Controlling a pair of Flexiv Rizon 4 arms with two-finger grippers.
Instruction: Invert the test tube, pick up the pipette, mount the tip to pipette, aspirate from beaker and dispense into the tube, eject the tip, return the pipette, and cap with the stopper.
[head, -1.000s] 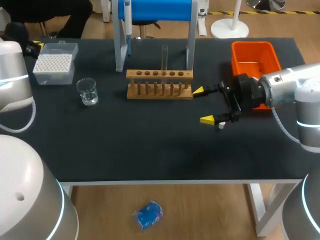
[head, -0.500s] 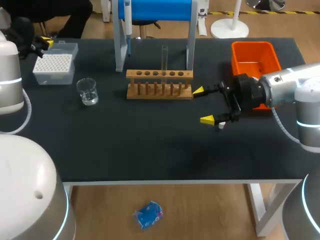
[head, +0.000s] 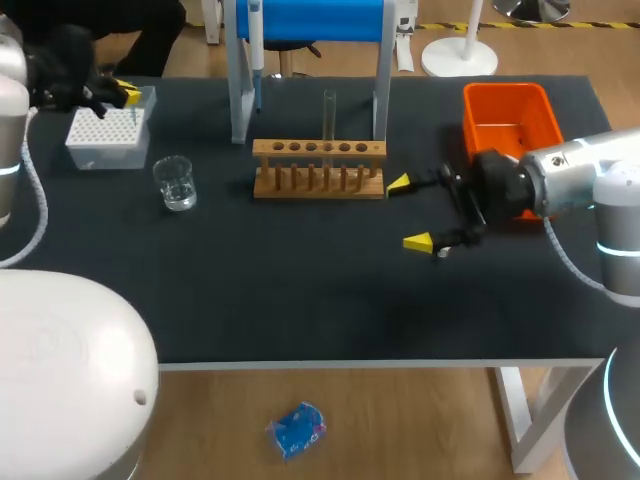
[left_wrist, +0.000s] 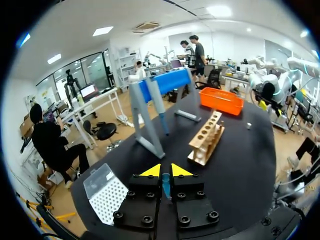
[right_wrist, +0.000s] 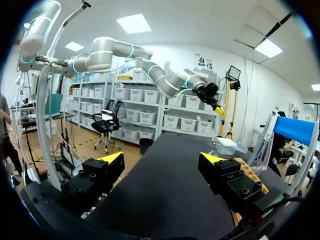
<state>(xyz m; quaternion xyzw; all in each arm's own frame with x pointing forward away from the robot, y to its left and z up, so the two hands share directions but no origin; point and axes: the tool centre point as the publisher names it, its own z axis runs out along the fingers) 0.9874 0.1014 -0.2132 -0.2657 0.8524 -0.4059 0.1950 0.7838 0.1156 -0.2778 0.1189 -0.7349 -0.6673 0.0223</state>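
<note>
The test tube (head: 328, 115) stands upright in the wooden rack (head: 318, 170), so inversion is judged complete. The pipette (head: 255, 45) hangs on the blue stand (head: 312, 18), not yet picked up. The left gripper (head: 125, 95), fingers together, is near the tip box (head: 105, 135). The right gripper (head: 410, 212), fingers wide apart, is beside the rack. 7 steps remain, from pipette pickup to capping.

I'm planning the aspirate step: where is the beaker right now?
In the head view the beaker stands left of the wooden rack, just on the near side of the tip box.
</note>
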